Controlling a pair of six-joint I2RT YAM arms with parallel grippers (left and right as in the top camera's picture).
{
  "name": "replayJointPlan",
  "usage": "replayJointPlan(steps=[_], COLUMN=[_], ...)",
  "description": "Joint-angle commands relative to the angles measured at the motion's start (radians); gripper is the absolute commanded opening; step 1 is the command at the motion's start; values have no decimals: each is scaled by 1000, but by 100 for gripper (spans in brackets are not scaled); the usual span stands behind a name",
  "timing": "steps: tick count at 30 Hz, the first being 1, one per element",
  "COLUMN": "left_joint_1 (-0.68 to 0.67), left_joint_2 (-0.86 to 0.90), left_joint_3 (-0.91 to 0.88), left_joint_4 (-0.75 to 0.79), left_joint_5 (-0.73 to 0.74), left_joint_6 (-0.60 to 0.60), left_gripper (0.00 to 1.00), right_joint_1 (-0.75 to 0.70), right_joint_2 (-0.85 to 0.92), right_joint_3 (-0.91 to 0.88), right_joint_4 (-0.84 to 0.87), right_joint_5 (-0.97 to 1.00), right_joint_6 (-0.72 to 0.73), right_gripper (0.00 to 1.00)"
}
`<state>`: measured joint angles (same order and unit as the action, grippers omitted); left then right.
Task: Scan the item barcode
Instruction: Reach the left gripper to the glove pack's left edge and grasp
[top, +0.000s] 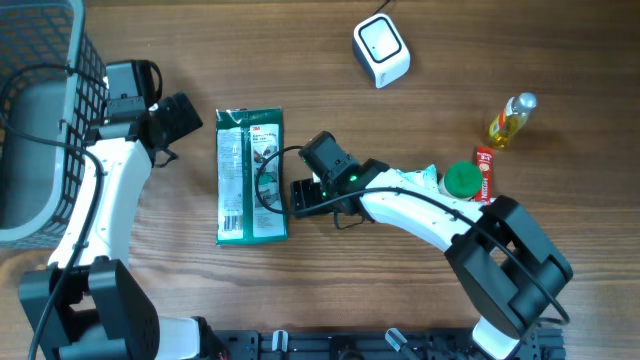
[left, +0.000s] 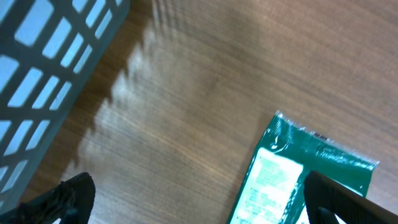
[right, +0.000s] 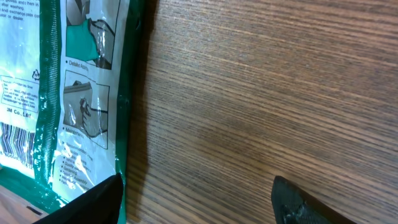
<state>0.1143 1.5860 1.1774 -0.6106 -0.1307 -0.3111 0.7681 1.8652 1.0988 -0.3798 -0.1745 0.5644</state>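
Fingers, overhead: left fingers (top: 186, 116) spread wide over the wood-grain bench (top: 300, 60), upper left of the packet (top: 250, 176); right fingers (top: 298, 196) apart, holding nothing, just beside its right edge, arm bent low.
Packet, overhead: flat, glossy green rectangle, left of centre.
Left wrist: crimped packet end lower right; grey mesh basket (left: 43, 56) upper left.
Right wrist: white printed label with barcode (right: 13, 138) at left edge.

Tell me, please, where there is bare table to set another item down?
Bare wood lies between the green packet and the white scanner, and along the far edge between basket and scanner. It is crowded around the oil bottle, green-lidded container and right gripper.
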Motion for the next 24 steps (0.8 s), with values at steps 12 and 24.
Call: replayJointPlan(steps=[12, 24], left_joint_1=[5, -41], left_joint_2=[8, 15], left_joint_3=[-4, -272], left_joint_4=[-160, -3], left_joint_5=[149, 239], left_joint_6=[83, 151], left_gripper=[4, 4], right_joint_1=[4, 4], right_joint_2=[20, 20], right_joint_3=[-15, -15], right_joint_4=[-1, -2], right_joint_5=[21, 21], right_joint_6=[12, 12], right_gripper=[77, 78])
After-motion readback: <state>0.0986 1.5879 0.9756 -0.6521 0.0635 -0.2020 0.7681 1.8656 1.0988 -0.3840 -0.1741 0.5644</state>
